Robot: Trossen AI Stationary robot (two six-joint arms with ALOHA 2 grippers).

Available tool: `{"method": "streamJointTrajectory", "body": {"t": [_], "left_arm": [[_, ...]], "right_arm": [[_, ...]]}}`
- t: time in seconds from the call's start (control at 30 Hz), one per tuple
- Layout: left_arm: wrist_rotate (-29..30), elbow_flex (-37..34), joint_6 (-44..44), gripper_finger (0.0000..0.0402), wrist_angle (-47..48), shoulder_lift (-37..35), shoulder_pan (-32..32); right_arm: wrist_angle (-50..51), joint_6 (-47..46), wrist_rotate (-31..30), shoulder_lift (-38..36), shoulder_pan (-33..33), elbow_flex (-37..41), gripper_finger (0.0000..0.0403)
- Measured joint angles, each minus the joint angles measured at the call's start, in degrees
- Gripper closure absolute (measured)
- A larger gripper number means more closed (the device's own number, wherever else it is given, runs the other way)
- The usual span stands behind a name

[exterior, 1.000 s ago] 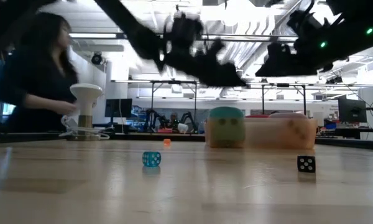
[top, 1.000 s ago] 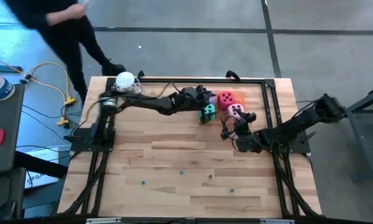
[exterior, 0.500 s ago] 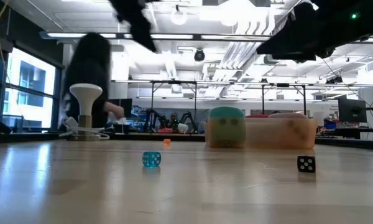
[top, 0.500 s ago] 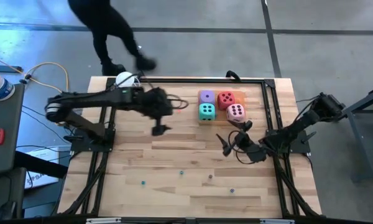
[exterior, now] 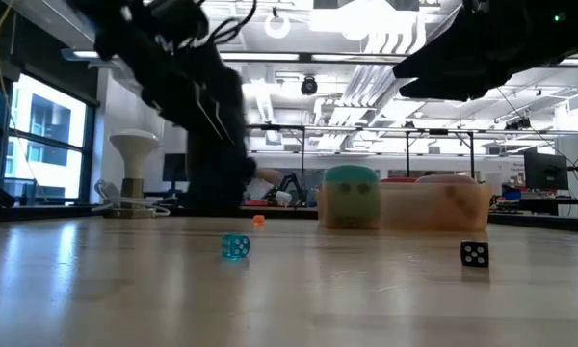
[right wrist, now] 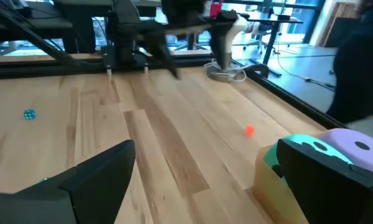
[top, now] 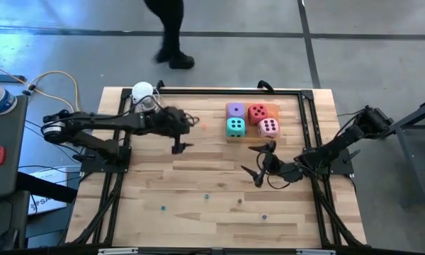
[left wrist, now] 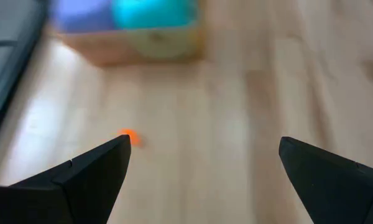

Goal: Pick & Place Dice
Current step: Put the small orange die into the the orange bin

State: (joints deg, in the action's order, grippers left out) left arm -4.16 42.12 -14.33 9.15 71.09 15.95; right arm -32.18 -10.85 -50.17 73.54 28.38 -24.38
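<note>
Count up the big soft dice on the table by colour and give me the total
Purple die: 1
Teal die: 1
Red die: 1
Pink die: 1
Total: 4 big dice, packed together in a two-by-two block at the table's far side.

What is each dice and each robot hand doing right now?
teal dice: resting in the group at the table's far side, not held.
purple dice: resting behind the teal one, not held.
red dice: resting beside the purple one, not held.
pink dice: resting beside the teal one, not held.
left gripper: jaws open, empty, left of the dice.
right gripper: jaws open, empty, in front of the dice.
</note>
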Motion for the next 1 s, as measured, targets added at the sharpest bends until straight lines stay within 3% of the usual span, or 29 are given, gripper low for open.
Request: {"method": "streamJointTrajectory", "body": {"t": [0.1,0.23,0.4,0.67,1.0], "left_arm": [[-1.3,-4.9,3.4,0.0002,-13.7,1.1,4.4],[-4.8,-9.6,6.8,0.0002,-24.7,5.3,8.8],[-5.3,-10.5,6.5,0.0002,-28.9,13.2,11.8],[-5.4,-10.5,5.9,0.0002,-45.3,26.7,11.4],[-6.3,-10.4,8.2,0.0002,-56.0,35.3,12.2]], "right_arm": [[0.2,0.2,-1.3,0.0,-0.1,0.0,0.002],[0.2,0.2,-1.7,0.0,-0.8,0.0,0.002],[0.3,-1.3,0.2,0.0,-1.6,0.0,0.002],[0.3,-2.8,2.7,0.0,-1.9,0.0,0.002],[0.4,-2.9,2.7,0.0,-1.9,0.0,0.002]]}}
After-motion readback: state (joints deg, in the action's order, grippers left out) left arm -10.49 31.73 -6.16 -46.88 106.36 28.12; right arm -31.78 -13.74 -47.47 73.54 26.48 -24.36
